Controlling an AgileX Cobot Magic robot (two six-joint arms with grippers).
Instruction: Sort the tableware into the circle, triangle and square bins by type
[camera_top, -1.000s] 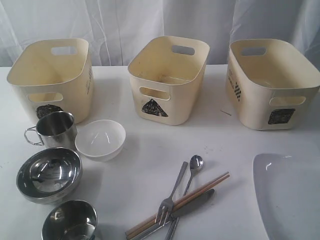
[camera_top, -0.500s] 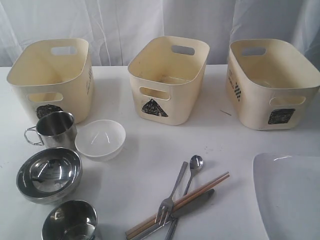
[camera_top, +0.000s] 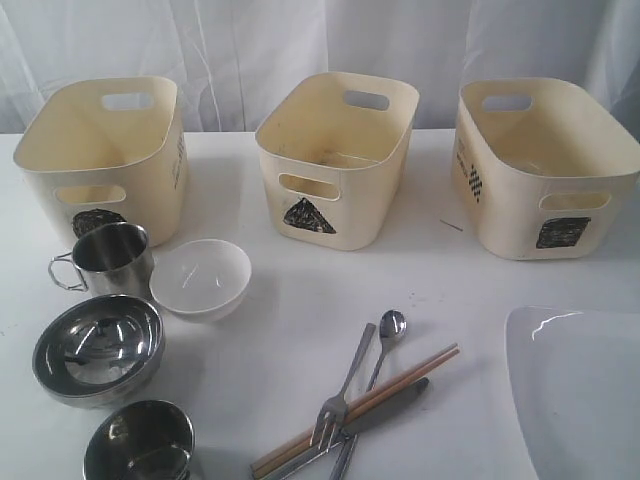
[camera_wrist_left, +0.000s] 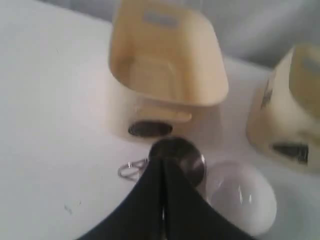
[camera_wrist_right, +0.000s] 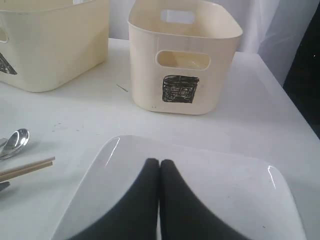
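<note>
Three cream bins stand at the back: circle (camera_top: 100, 150), triangle (camera_top: 340, 150), square (camera_top: 545, 165). In front on the left are a steel mug (camera_top: 110, 258), a white bowl (camera_top: 200, 278) and two steel bowls (camera_top: 98, 348) (camera_top: 138, 442). Fork (camera_top: 340, 395), spoon (camera_top: 385, 335), knife (camera_top: 390, 405) and chopsticks (camera_top: 425, 365) lie crossed in the middle. The white plate (camera_top: 580, 390) is at the right. My left gripper (camera_wrist_left: 161, 162) is shut and empty above the mug (camera_wrist_left: 187, 160). The right gripper (camera_wrist_right: 159, 162) hovers shut over the plate (camera_wrist_right: 225, 185).
Neither arm shows in the exterior view. The white tabletop (camera_top: 470, 280) lies between bins and cutlery. A pale curtain (camera_top: 250, 40) hangs behind the bins. The table's right edge (camera_wrist_right: 295, 107) runs near the square bin (camera_wrist_right: 182, 55).
No object on the table has moved. Only the glints on the plate and in the steel bowls have shifted slightly.
</note>
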